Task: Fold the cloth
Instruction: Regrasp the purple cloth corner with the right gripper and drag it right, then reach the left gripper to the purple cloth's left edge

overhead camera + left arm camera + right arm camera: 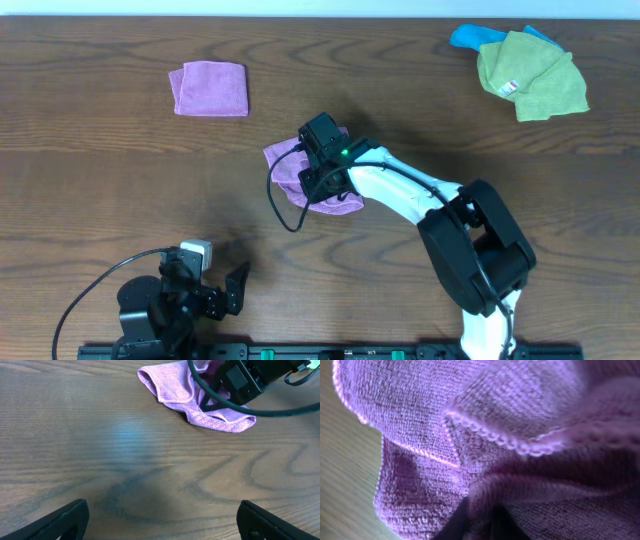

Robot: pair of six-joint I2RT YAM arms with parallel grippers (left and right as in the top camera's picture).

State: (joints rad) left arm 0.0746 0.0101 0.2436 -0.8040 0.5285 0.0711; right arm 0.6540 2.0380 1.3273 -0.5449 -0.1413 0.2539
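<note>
The violet-purple cloth (283,160) lies crumpled at the table's middle. It also shows at the top of the left wrist view (172,391) and fills the right wrist view (420,415); its tag does not show. My right gripper (320,182) is down on the cloth, and its dark fingertips (477,521) are shut on a raised fold of it. My left gripper (232,288) rests near the front left edge, open and empty (162,520), well short of the cloth.
A pinker purple folded square (210,88) lies at the back left. A lime-green cloth (530,75) sits on a blue cloth (468,38) at the back right. The right arm's black cable (280,210) loops beside the cloth.
</note>
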